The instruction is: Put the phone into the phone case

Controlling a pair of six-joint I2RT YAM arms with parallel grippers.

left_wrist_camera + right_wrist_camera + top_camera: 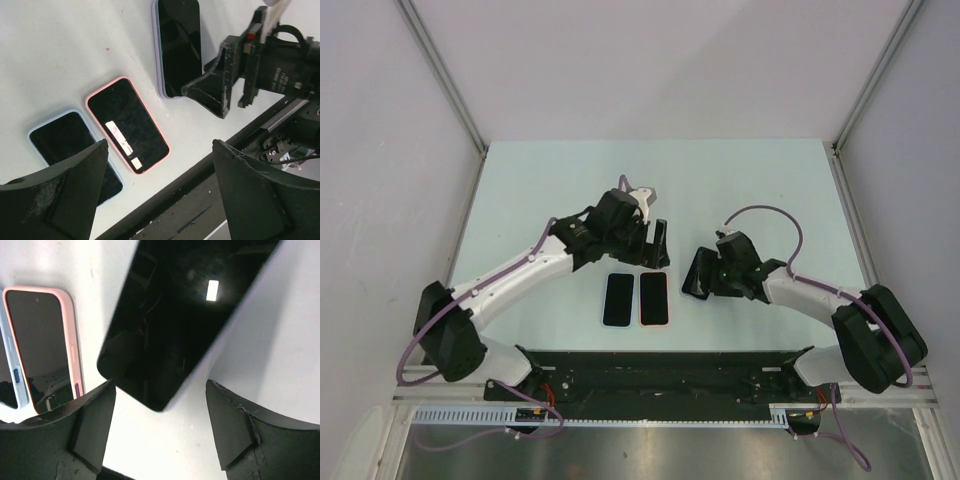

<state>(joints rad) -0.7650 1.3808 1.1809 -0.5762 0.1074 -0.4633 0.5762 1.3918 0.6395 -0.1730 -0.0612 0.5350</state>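
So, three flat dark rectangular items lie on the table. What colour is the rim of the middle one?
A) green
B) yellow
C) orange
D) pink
D: in the left wrist view, the pink-rimmed flat dark rectangle lies between the light-blue-rimmed dark rectangle and the lavender-edged black phone.

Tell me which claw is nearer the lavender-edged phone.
Right. The right claw hangs open right at the phone's end, its fingers either side of one corner. The left claw hovers open off to the phone's left, by the pink case.
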